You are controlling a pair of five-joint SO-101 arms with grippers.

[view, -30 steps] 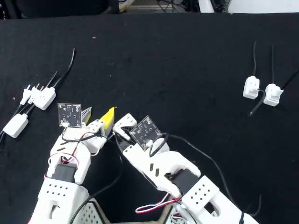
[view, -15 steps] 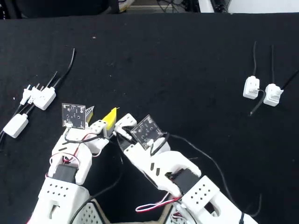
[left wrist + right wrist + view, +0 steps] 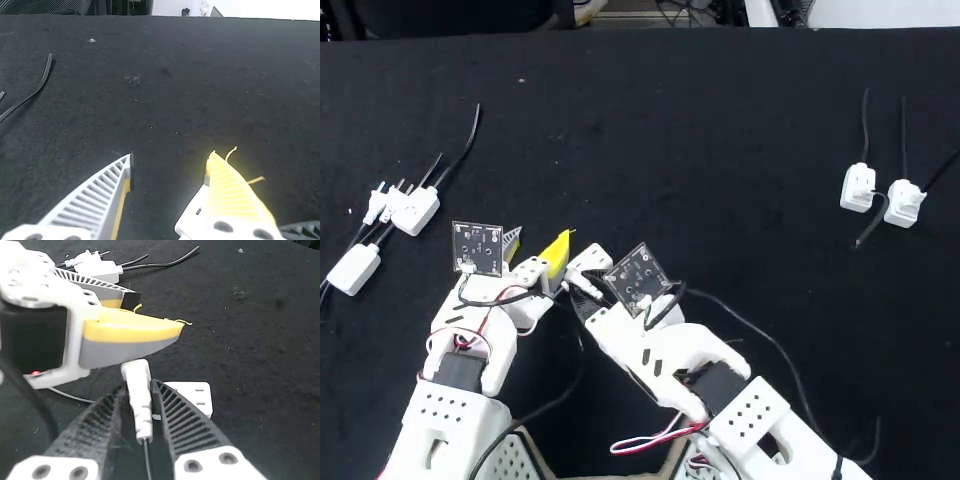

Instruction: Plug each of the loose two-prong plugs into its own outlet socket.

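My right gripper (image 3: 138,388) is shut on a white two-prong plug (image 3: 136,375), held low over the black table. A flat white outlet socket (image 3: 189,398) lies just beyond and under its fingers; in the high view this socket (image 3: 588,260) sits between the two arms. My left gripper (image 3: 170,158) stands open right beside it, with nothing between its grey finger and its yellow finger (image 3: 131,334). Loose white plugs (image 3: 404,206) with black cords lie at the table's left, and an outlet socket lies nearer the left edge.
Two more white plug pieces (image 3: 858,187) (image 3: 905,202) with black cords lie at the far right. A black cord (image 3: 31,93) runs across the cloth ahead of the left gripper. The two arms stand very close together near the front.
The left arm has shifted slightly to the right, toward the right gripper. The right gripper keeps the plug and has barely moved.
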